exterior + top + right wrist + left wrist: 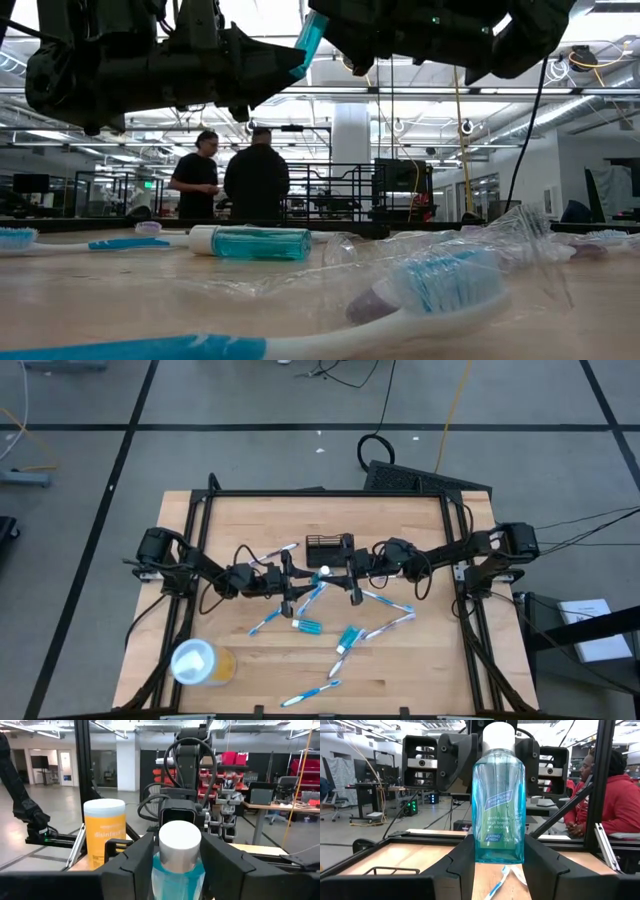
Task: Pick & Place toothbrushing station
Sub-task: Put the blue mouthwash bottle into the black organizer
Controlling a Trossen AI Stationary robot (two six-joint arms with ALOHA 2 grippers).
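A clear blue mouthwash bottle (498, 805) with a white cap (180, 845) stands upright in the air over the table's middle. My left gripper (500, 870) is shut on its lower part. My right gripper (178, 865) comes from the table's right and is open, with a finger close on either side of the cap; I cannot tell whether they touch it. The toothbrushing station (328, 547), a small black wire-mesh holder, rests on the table just beyond both grippers. Several toothbrushes (385, 625) lie on the near half of the table. My left gripper pinches the bottle's lower end (500, 852) between its two fingers, one on each narrow side. The fingers come about level from the table's left. The bottle stands upright with its cap up, lifted clear of the table.
A yellow cup with a white lid (200, 663) stands at the near left. A second blue bottle (262, 243) lies on its side near the middle. Clear plastic wrappers (480, 240) and toothbrushes (440, 290) are scattered toward the near edge. People stand in the room beyond.
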